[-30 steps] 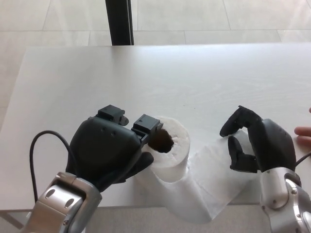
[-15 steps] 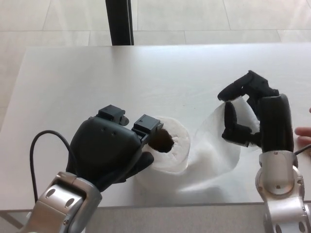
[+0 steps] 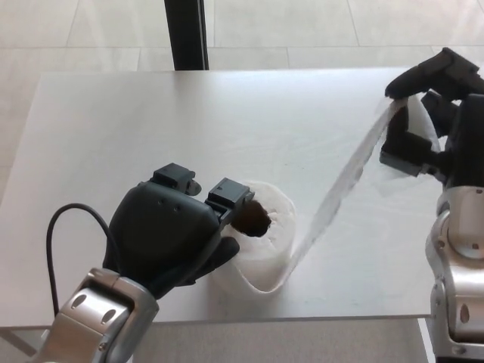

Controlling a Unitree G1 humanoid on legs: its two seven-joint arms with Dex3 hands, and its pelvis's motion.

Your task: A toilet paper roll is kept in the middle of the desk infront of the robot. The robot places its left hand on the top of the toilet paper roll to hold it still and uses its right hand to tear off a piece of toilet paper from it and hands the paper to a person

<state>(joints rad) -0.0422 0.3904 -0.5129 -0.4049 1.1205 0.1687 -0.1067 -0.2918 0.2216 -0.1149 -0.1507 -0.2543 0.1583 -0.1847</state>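
Head view shows the pale bench (image 3: 151, 113) filling most of the picture, with tiled floor and a dark post (image 3: 186, 34) beyond its far edge. On the near middle of the bench lies the roll (image 3: 266, 234), its dark core facing up. The left robot hand (image 3: 170, 238) is pressed on the roll's left side and top, fingers half open, just as it was a second ago. The right robot hand (image 3: 431, 113) has risen and swung out to the far right since then; it pinches the paper's free end. That paper (image 3: 340, 193), which lay slack on the bench a second ago, is now drawn into a taut strip running from the roll's near side up to the right hand. No tear shows, though the strip is thin and I may be missing one. The pull looks underway; the sheet is not yet free to hand over.
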